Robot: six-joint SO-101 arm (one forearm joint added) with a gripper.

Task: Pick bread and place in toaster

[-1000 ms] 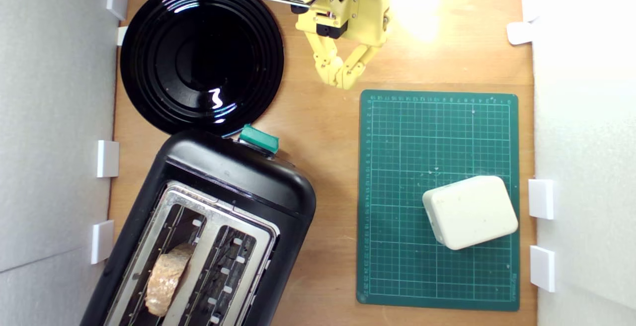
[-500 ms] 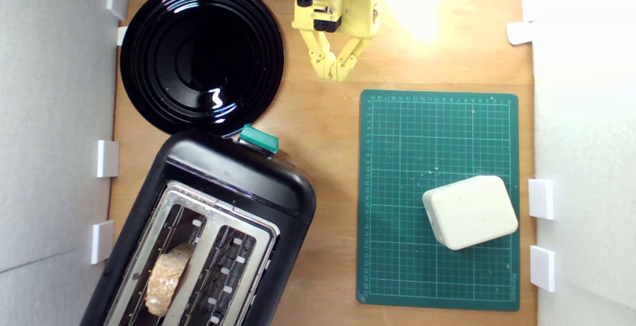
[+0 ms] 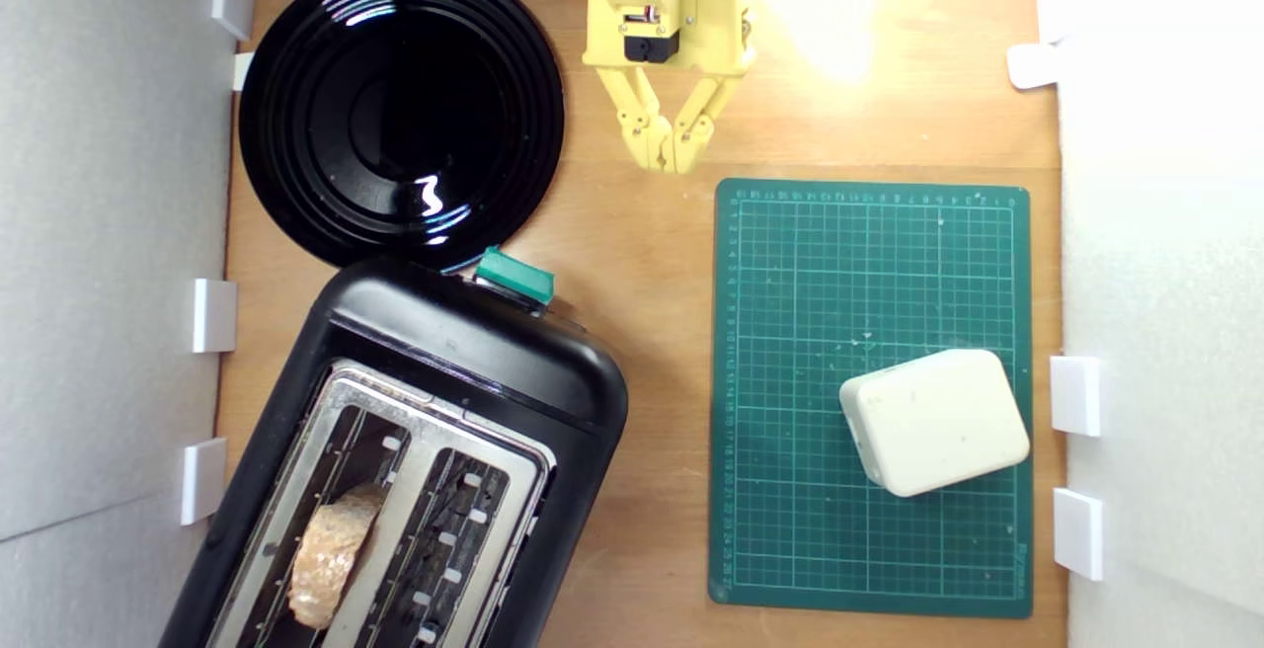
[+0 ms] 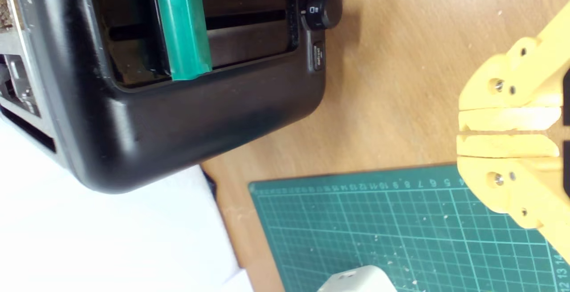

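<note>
Rustic golden-crusted bread slice [image 3: 331, 554] sits in one slot of the large black silver-topped toaster [image 3: 474, 352]; placement looks done. Yellow claw [image 3: 671, 159] empty, tips together, well apart over wooden counter [image 3: 632, 263]

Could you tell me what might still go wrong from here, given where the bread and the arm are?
1. The bread sits tilted in the slot of the toaster nearer the exterior view's left, its top near the rim; it may catch on the slot's wire guides if lowered.
2. The green lever knob looks raised, so nothing may toast.
3. The shut gripper hangs near the black plate and could clip it if swung that way.
</note>
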